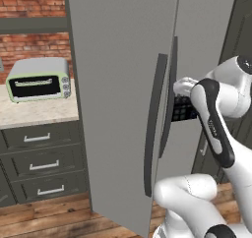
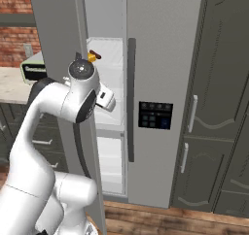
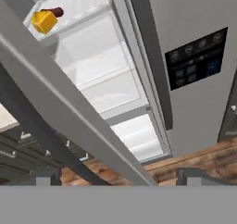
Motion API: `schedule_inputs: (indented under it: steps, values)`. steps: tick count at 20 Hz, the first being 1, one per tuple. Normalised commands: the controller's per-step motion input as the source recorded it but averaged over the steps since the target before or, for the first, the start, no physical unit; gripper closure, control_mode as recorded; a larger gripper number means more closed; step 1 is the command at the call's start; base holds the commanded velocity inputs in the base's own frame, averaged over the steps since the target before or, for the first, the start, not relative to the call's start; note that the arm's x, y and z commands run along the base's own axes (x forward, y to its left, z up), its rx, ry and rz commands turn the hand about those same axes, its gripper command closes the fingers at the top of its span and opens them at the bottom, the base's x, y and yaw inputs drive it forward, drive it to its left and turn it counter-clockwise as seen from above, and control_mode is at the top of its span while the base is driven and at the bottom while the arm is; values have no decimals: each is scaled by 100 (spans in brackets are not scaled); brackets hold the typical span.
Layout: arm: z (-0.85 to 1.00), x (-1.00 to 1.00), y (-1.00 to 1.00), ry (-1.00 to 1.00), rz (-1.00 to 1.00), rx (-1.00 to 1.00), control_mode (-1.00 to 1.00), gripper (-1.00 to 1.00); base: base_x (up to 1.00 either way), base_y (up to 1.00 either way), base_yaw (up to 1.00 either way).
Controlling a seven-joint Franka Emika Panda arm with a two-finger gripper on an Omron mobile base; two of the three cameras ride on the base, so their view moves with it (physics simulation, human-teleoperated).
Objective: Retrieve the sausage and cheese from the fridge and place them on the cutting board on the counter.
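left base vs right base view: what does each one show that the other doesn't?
Left base view alone: the whole front of the toaster oven on the counter.
Right base view alone: the fridge interior with white shelves, the cheese and the sausage on a shelf, and tall dark cabinets.
Both: the fridge, its control panel, the drawers below the counter, the open door's outer face with its handle, and the brick wall.

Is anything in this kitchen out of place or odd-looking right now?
Nothing stands out. The fridge has its left door swung open, and the cheese and sausage sit tidily together on an upper shelf.
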Motion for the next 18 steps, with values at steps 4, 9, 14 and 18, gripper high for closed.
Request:
schedule_inputs:
  steps: [4, 9, 14, 18]
  values:
    - [-1, 93, -16, 21, -19, 22, -100, -100, 0, 0, 0]
    - [-1, 40, -36, 6, -6, 25, -100, -100, 0, 0, 0]
    - [-23, 44, -37, 13, -10, 29, -100, -100, 0, 0, 0]
    - [-27, 66, -19, 5, -8, 32, -100, -100, 0, 0, 0]
